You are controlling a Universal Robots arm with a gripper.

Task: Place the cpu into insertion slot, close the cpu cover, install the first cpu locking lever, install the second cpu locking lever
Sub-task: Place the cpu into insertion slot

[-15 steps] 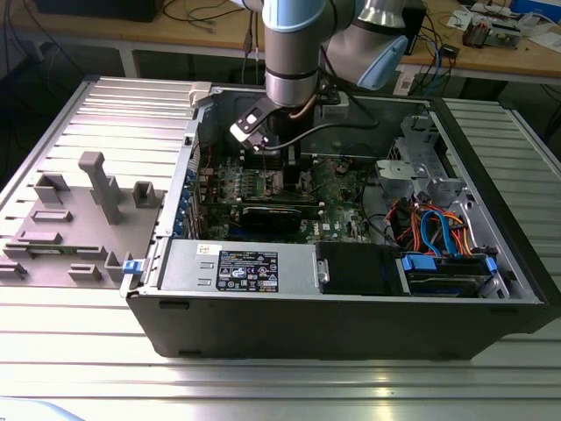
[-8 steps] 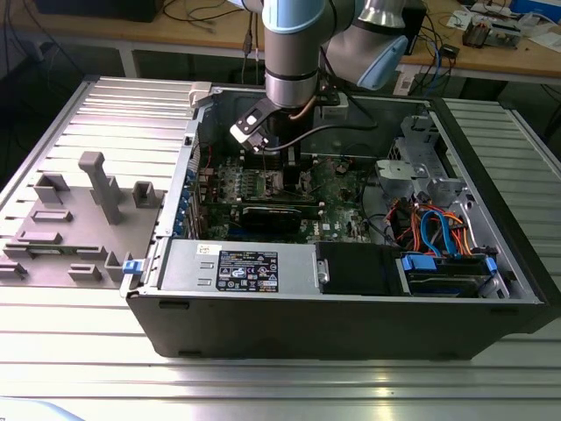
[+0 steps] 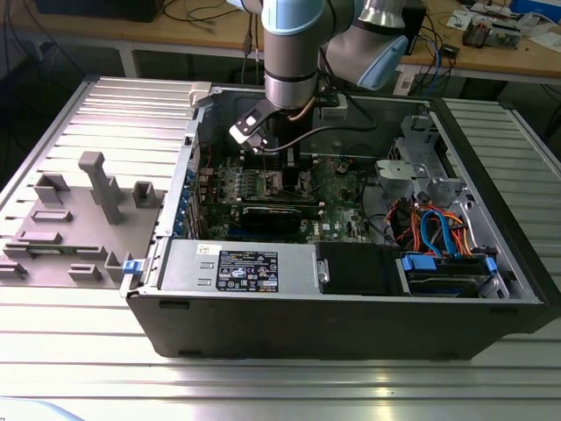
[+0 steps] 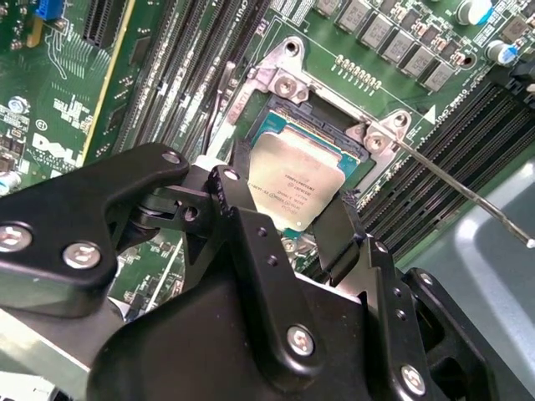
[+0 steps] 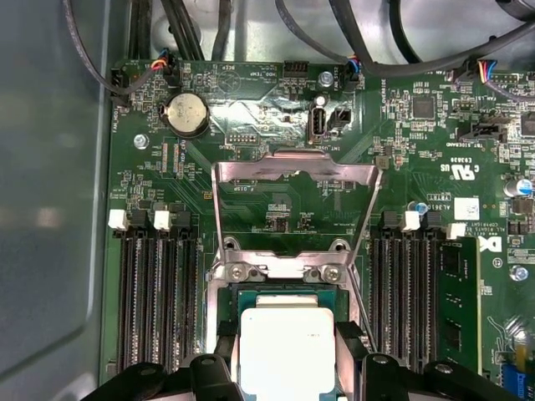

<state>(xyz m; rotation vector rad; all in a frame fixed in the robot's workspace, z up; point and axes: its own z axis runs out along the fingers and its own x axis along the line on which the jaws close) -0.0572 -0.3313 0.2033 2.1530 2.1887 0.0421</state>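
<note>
Second wrist view puts you at the placing step: the fingers (image 4: 336, 238) clamp two opposite edges of the chip (image 4: 301, 188), which sits in the open socket (image 4: 284, 81) or just above it, I cannot tell which. Seating it, I judge, calls for keeping it level and square to the rim. Being square, it has no long axis, and it lies flat, metal face up.

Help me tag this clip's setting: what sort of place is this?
Probably a robotics lab or workshop bench: an open desktop computer case lies on a ribbed metal table, a robot arm reaches into it over the motherboard, and a cable-strewn wooden workbench stands behind.
</note>
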